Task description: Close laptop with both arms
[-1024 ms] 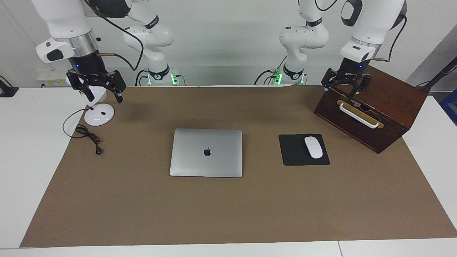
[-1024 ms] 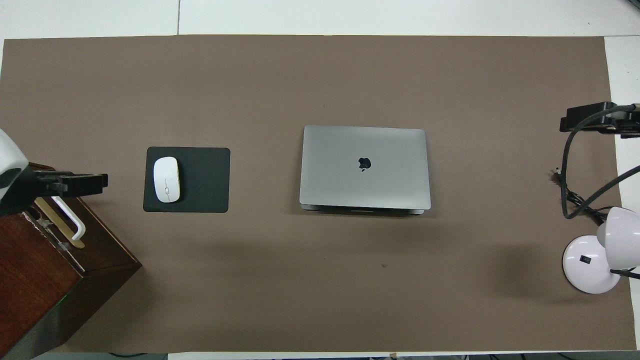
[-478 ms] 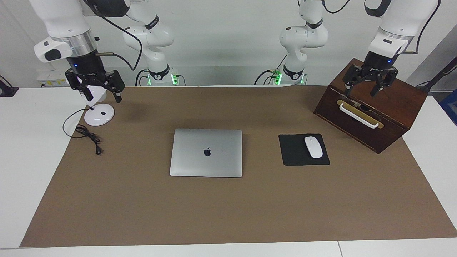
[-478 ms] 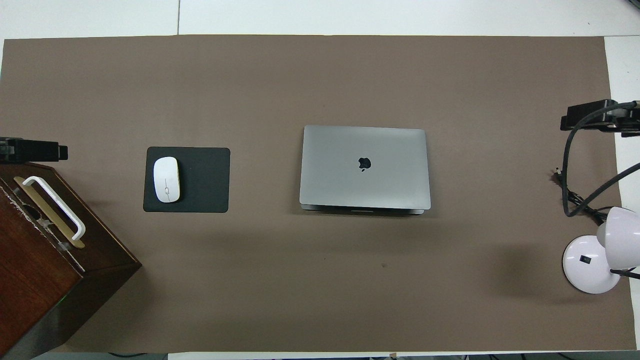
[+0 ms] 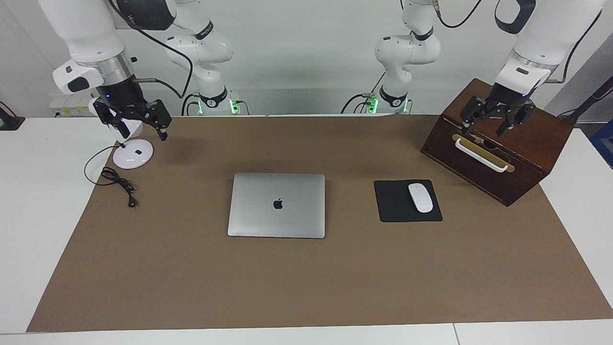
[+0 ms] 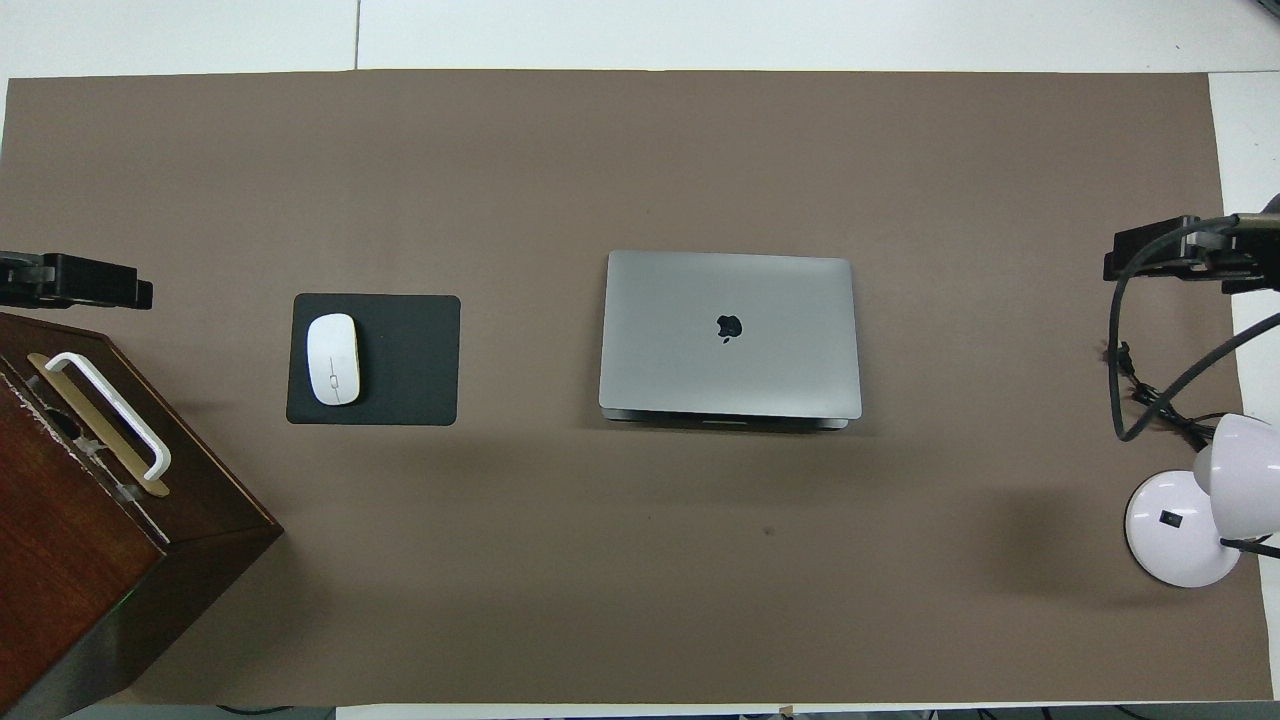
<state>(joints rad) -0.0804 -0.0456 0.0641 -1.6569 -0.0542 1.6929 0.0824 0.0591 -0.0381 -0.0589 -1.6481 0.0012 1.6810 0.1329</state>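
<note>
Facing view: the slim silver-grey metal laptop (image 5: 277, 205) lies shut and flat at the middle of the brown-covered surface (image 5: 306, 282), dark logo up. The black rectangular mouse pad (image 5: 407, 201) carrying a white oval mouse (image 5: 420, 197) lies beside it toward the left arm's end. The left gripper (image 5: 496, 125) hangs over the dark wooden box (image 5: 498, 143) with a white handle — fingers spread, holding nothing. The right gripper (image 5: 136, 129) hangs over the white round-based desk lamp (image 5: 132, 154), fingers likewise apart and empty. Overhead view: the laptop (image 6: 729, 335) sits mid-surface; the left gripper (image 6: 80, 282) and right gripper (image 6: 1165, 255) show only at the edges, well apart from it.
</note>
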